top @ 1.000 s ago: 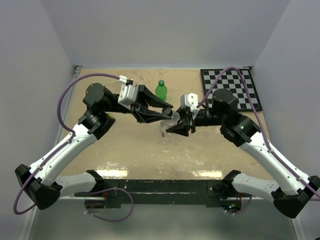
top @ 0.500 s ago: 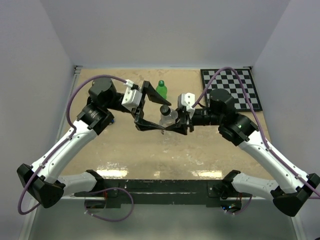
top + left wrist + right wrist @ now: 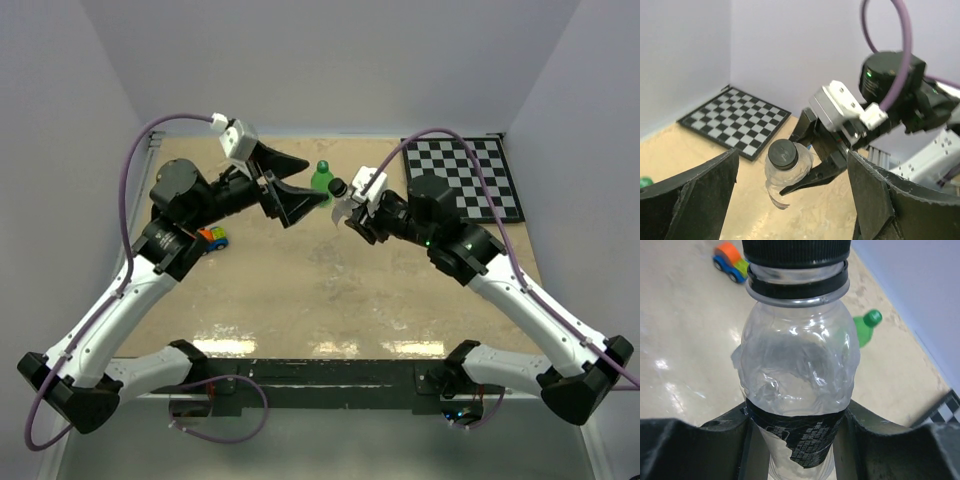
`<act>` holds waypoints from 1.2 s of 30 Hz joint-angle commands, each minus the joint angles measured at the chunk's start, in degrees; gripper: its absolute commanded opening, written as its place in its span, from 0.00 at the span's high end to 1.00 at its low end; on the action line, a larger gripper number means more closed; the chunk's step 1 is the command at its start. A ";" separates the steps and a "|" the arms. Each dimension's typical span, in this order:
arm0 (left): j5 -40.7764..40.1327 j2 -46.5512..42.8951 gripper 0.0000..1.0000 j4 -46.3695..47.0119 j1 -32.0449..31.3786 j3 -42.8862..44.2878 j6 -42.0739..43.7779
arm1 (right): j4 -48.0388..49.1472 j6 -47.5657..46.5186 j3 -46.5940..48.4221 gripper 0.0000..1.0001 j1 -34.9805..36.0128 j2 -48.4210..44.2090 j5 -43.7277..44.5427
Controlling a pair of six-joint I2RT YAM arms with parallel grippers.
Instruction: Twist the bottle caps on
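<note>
1. Right claw point(image 3: 352, 213): closed on the clear bottle point(image 3: 795, 365), jaws pressing the dark label band point(image 3: 802, 442) from both sides.
2. The clear bottle is held in the air over the far half of the bench point(image 3: 300, 290), tilted, with its neck pointing toward the left arm.
3. Black cap point(image 3: 795, 250) sits on the neck of the clear bottle, just above the neck ring. Cannot tell how tightly it is seated.
4. Left claw point(image 3: 303, 182): jaws spread wide with nothing between them, raised above the bench. It faces the capped end of the clear bottle and is apart from it.
5. Green bottle point(image 3: 321, 180) stands on the bench near the far edge, about midway along it, with the green cap point(image 3: 872, 317) on top. No claw touches it.
6. Checkerboard point(image 3: 465, 175) lies flat at the far right corner of the bench.
7. Small toy point(image 3: 212, 238) in orange, blue and green sits near the left edge, beside the left arm.
</note>
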 commanded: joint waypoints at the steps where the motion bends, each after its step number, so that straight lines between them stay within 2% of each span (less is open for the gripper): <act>1: -13.97 2.50 0.09 -8.94 0.10 4.00 -10.04 | -2.49 -3.52 3.53 1.00 0.57 2.60 8.75; 12: -18.11 8.92 0.25 -14.14 -2.27 9.01 -12.42 | -4.08 -4.93 5.29 1.00 1.63 4.63 9.63; 20: -15.04 11.56 0.38 -16.60 -3.15 11.04 -13.91 | -4.52 -5.45 4.85 1.00 1.98 4.89 11.04; 30: -16.00 12.62 0.45 -19.15 -4.56 12.36 -12.33 | -4.61 -5.54 4.94 1.00 2.42 5.51 11.30; 34: -15.83 12.97 0.58 -19.85 -4.73 12.45 -11.63 | -4.70 -5.45 4.94 1.00 2.68 5.33 11.48; 36: -15.48 13.15 0.73 -20.38 -4.91 12.71 -10.93 | -4.87 -5.28 4.85 1.00 2.77 5.24 11.48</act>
